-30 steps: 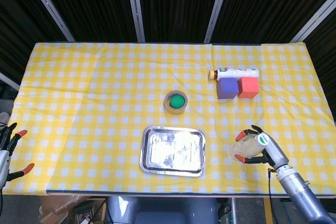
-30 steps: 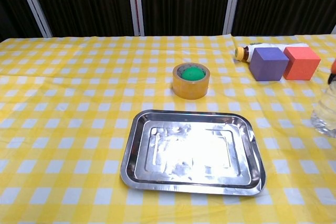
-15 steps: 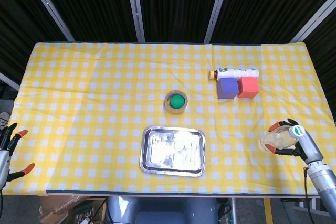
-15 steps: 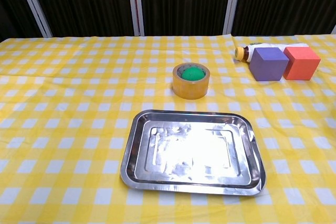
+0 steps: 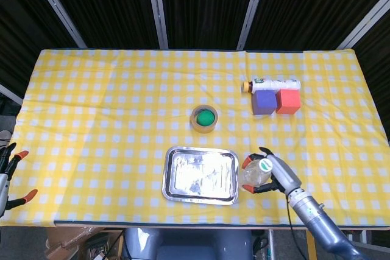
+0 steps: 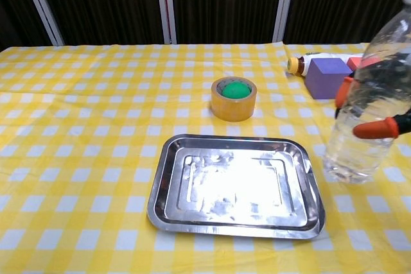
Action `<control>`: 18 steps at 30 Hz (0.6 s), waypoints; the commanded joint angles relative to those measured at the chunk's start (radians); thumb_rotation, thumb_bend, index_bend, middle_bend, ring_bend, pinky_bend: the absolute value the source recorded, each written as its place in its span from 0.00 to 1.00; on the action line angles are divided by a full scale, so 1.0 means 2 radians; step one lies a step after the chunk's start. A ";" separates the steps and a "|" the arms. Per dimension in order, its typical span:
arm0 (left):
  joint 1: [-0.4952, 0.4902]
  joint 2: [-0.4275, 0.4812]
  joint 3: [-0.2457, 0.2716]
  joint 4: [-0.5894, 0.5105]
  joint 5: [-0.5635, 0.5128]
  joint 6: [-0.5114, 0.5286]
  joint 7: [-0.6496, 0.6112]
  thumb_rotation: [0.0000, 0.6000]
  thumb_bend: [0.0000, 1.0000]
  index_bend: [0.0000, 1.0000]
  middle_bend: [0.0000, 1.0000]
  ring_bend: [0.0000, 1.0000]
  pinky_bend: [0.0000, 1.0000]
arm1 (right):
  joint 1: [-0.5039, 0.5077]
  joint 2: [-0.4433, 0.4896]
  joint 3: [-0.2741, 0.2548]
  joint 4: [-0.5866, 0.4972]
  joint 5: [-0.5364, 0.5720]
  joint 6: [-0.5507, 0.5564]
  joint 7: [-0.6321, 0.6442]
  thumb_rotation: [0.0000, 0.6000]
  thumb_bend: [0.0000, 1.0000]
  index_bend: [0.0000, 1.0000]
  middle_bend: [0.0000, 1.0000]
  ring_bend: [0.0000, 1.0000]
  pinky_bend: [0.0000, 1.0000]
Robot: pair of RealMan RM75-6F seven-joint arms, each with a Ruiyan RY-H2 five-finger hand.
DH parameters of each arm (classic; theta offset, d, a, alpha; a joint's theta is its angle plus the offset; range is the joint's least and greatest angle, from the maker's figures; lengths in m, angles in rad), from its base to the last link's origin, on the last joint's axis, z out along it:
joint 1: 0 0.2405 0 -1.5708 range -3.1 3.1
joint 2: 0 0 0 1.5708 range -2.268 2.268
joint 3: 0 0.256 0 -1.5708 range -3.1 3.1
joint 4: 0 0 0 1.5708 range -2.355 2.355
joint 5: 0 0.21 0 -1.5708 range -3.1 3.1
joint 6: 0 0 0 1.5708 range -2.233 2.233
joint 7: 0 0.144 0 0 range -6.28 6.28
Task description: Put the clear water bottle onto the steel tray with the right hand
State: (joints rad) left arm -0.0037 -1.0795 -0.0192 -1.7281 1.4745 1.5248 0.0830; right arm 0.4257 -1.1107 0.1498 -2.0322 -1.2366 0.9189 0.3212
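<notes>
The clear water bottle (image 5: 255, 173) (image 6: 371, 107) stands upright, lifted just right of the steel tray (image 5: 200, 175) (image 6: 235, 186). My right hand (image 5: 272, 175) grips it around the middle; in the chest view only its orange-tipped fingers (image 6: 374, 129) show on the bottle's side. The tray is bare and lies at the table's front centre. My left hand (image 5: 9, 172) hangs off the table's left front corner with its fingers spread and nothing in it.
A roll of tape with a green ball inside it sits behind the tray. At the back right are a purple cube (image 5: 264, 102) (image 6: 327, 77), a red cube (image 5: 288, 101) and a lying bottle with an orange cap (image 5: 271, 83).
The right hand has swung the bottle left, from near the table's right front edge to just beside the tray's right rim. The bottle now fills the right of the chest view.
</notes>
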 commanded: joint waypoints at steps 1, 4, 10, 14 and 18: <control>0.001 0.002 -0.001 0.001 0.000 0.002 -0.005 1.00 0.16 0.17 0.01 0.00 0.00 | 0.008 -0.008 0.004 -0.011 0.040 0.011 -0.031 1.00 1.00 0.88 0.73 0.42 0.00; 0.001 0.003 -0.002 0.001 -0.002 0.002 -0.009 1.00 0.16 0.17 0.01 0.00 0.00 | -0.008 0.017 0.006 0.003 0.052 0.022 -0.007 1.00 1.00 0.88 0.73 0.42 0.00; 0.000 0.001 0.000 -0.001 0.001 -0.001 -0.003 1.00 0.16 0.17 0.01 0.00 0.00 | -0.051 0.080 0.008 0.063 0.037 0.036 0.086 1.00 1.00 0.88 0.73 0.42 0.00; -0.001 -0.001 0.001 -0.003 0.001 -0.001 0.003 1.00 0.16 0.17 0.01 0.00 0.00 | -0.074 0.105 0.000 0.111 0.015 0.034 0.146 1.00 1.00 0.88 0.73 0.42 0.00; -0.001 -0.002 0.002 -0.004 0.002 -0.001 0.007 1.00 0.16 0.17 0.01 0.00 0.00 | -0.079 0.102 -0.008 0.140 -0.004 0.030 0.162 1.00 1.00 0.88 0.73 0.42 0.00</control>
State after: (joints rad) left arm -0.0048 -1.0831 -0.0159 -1.7361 1.4788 1.5223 0.0965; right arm 0.2828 -0.9152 0.1442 -1.7780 -1.2222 0.9815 0.6262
